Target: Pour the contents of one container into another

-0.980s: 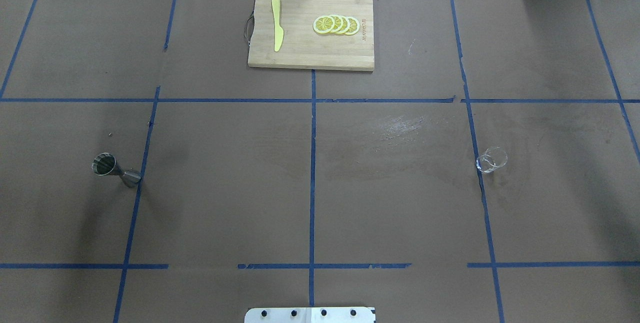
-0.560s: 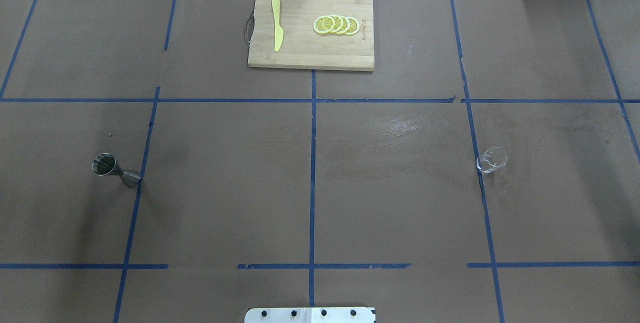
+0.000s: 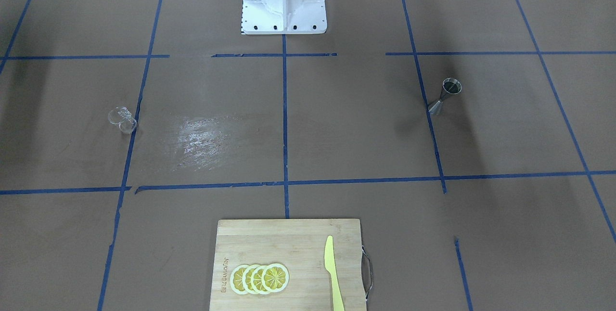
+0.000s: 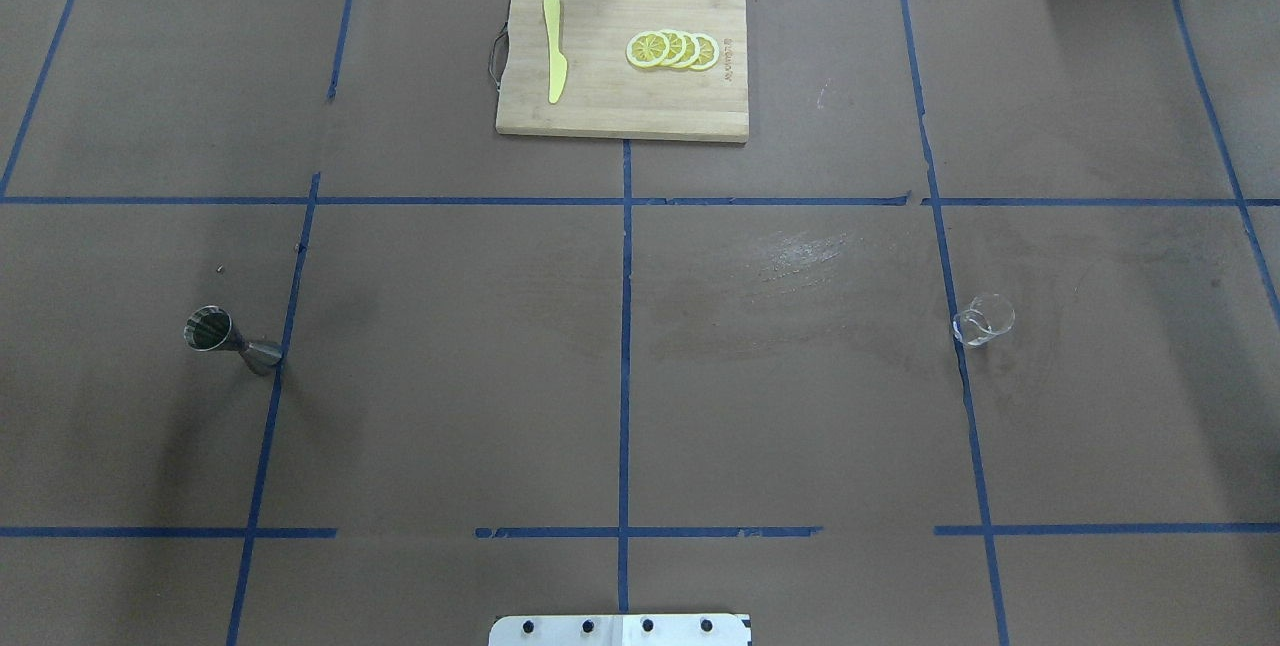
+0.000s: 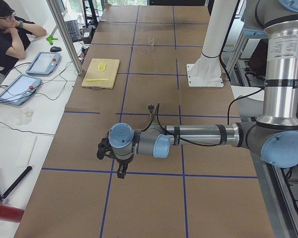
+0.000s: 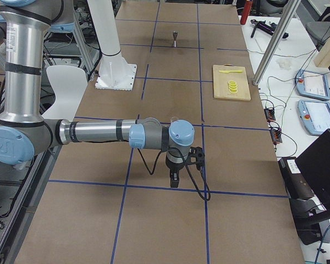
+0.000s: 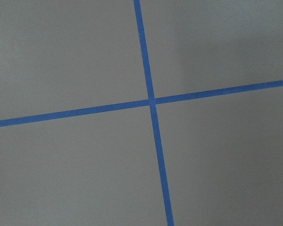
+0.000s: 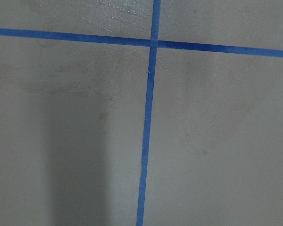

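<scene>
Meanwhile, the glass cup (image 4: pixel 984 319) stands mid-right in the overhead frame, the jigger (image 4: pixel 232 342) mid-left. I cannot tell the opening of the left gripper (image 5: pixel 120 172) or right gripper (image 6: pixel 174 180), but both hold nothing.

The near right arm (image 6: pixel 99 132) reaches in from 9 o'clock to mid-table, its right gripper (image 6: pixel 175 179) pointing down; whether its fingers are spread is unclear. A clear glass cup (image 6: pixel 173 117) peeks just behind the wrist. The jigger (image 6: pixel 175 37) stands upright at 12 o'clock, and the cutting board (image 6: pixel 243 80) with lemon slices (image 6: pixel 232 86) lies at 2 o'clock
</scene>
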`<state>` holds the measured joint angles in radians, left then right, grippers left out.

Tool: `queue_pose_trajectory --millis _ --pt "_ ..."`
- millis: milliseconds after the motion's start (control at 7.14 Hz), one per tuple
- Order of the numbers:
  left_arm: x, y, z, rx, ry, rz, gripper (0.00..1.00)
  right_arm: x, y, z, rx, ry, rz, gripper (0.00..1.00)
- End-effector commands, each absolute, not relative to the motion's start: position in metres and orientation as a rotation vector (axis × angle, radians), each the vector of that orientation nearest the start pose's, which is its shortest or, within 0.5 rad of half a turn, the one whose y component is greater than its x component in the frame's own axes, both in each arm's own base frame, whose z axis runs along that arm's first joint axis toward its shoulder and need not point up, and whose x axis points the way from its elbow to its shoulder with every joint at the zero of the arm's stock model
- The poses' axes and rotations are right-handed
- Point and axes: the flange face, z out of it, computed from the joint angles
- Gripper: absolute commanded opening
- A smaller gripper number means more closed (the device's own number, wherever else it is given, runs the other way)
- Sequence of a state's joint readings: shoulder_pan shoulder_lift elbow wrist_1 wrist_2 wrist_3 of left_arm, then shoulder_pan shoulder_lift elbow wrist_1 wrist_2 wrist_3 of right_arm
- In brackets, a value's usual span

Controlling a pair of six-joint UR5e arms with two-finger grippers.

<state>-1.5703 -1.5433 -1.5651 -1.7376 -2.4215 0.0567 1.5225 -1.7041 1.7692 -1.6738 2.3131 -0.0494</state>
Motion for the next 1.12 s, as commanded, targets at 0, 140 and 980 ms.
queue_pose_trajectory --millis 0,140,980 --pt "-0.0603 -0.4896 0.6481 0.164 0.817 0.115 1.00 0.0429 -0.4325 0.6462 -0.053 -0.760 -0.086 1.00" --pt "-0.0590 -0.4928 0.6465 0.168 0.814 0.120 1.00 0.0430 -0.4305 0.6506 -0.063 -0.760 -0.084 1.00" --pt "-0.0599 -0.4888 0.6454 0.167 0.812 0.118 1.00 0.0432 -0.4280 0.6548 -0.070 -0.758 -0.081 1.00"
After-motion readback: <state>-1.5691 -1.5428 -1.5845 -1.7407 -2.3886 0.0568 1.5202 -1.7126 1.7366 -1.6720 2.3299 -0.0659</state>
